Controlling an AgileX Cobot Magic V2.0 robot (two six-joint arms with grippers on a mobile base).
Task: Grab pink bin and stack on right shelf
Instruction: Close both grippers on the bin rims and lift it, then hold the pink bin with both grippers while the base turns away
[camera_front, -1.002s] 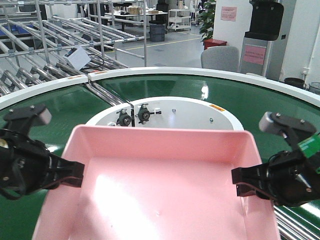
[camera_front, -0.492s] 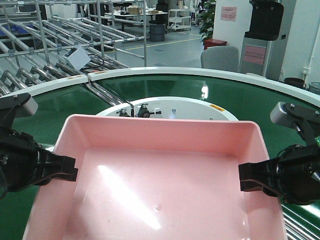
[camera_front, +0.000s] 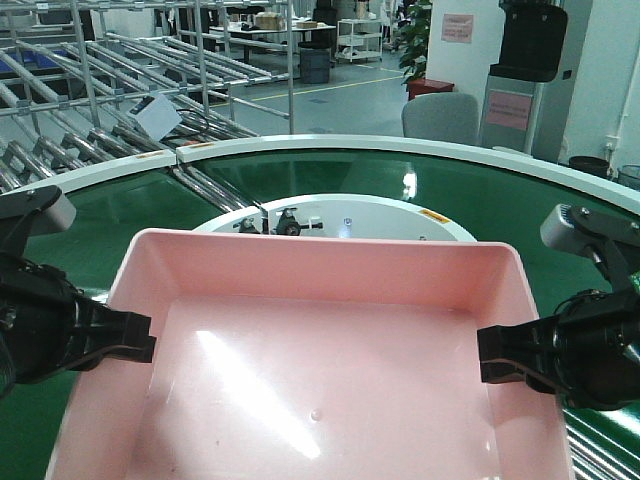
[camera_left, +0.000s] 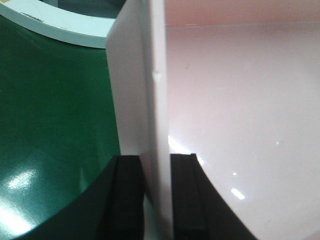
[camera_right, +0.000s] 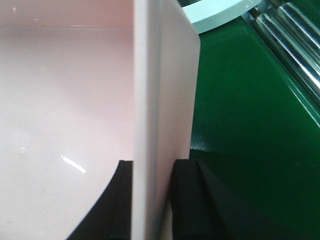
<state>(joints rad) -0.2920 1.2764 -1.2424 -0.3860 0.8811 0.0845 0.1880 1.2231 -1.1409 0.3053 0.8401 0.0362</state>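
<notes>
The green conveyor belt (camera_front: 480, 200) lay under and around the pink bin (camera_front: 320, 380). The bin sat wide across the front view, close in to you, with its left and right walls each pinched by one tool. The right shelf showed in no view, so I judged the whole carry was ahead of you.

The main risk, as I read it, was the bin's width against so thin a hold. Each tool gripped only a smooth, plain wall near the rim. Had one arm led the other in the swing to the right, a wall could have flexed and slid out, dropping that side onto the belt. The steel rollers (camera_right: 295, 45) near the right wall could also have caught a corner.

Your arms were spread to either side of the bin, reaching inward at about the same height. The left tool (camera_front: 138, 338) was clenched on the left wall, one finger (camera_left: 131, 195) outside and the other inside. The right tool (camera_front: 493, 357) was clamped the same way on the right wall, its outer finger (camera_right: 187, 200) pressed against the plastic.
</notes>
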